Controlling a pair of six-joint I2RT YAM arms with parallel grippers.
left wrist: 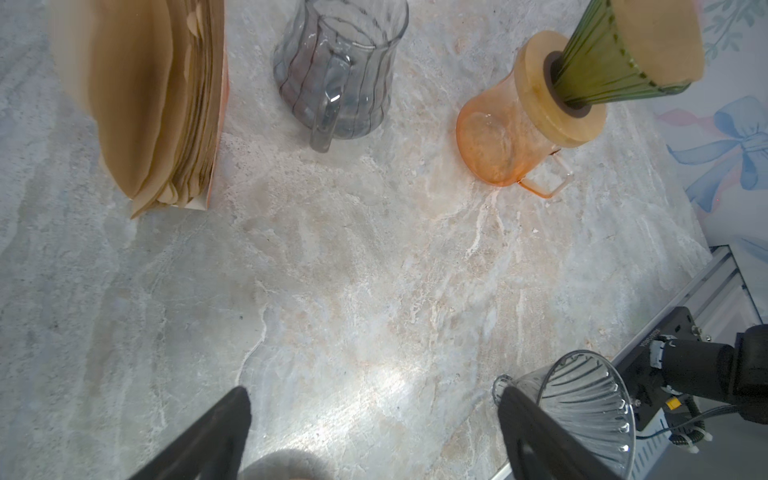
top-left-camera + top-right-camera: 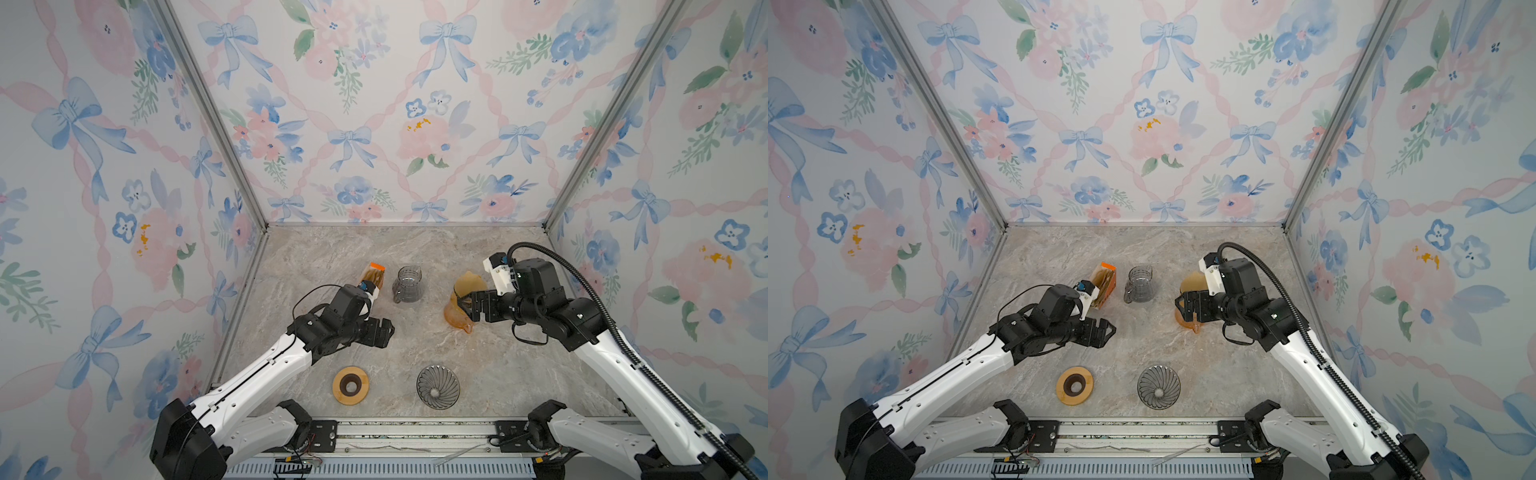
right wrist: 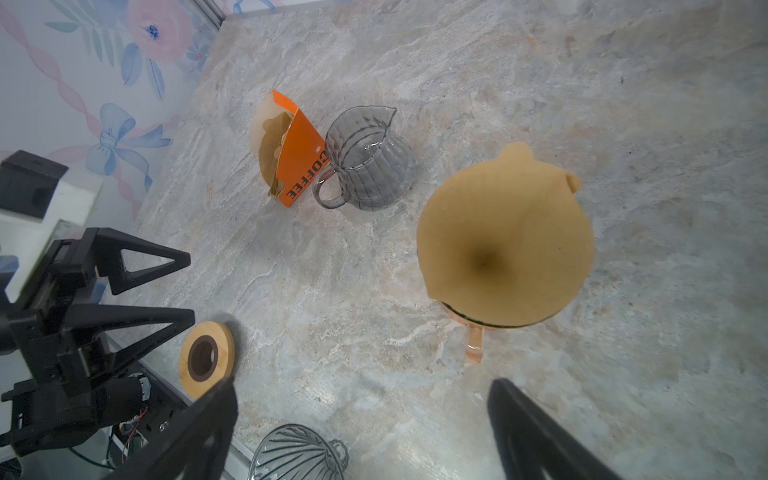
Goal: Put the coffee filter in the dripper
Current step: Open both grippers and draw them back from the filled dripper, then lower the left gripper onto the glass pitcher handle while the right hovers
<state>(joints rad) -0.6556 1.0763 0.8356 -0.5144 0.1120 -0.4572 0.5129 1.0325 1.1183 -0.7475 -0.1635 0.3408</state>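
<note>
Filter (image 3: 505, 241) in dripper (image 1: 602, 62) atop carafe (image 1: 494, 141) (right side), pitcher (image 3: 368, 166) left of it, filter pack (image 3: 286, 153) leftmost

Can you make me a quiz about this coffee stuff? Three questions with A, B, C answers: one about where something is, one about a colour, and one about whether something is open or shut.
1. Where is the brown paper filter?
A) in a red bowl
B) inside the green dripper on top of the orange jug
C) on a blue plate

2. What colour is the filter packet?
A) orange
B) purple
C) black

3. How is the right end effector?
A) shut tight on a spoon
B) open, holding nothing
C) shut tight on a sponge

Answers:
1. B, because the right wrist view shows the filter spread open in the dripper's mouth.
2. A, because the packet's card is bright orange with COFFEE printed on it.
3. B, because its jaws stand wide apart with nothing between them.
</note>
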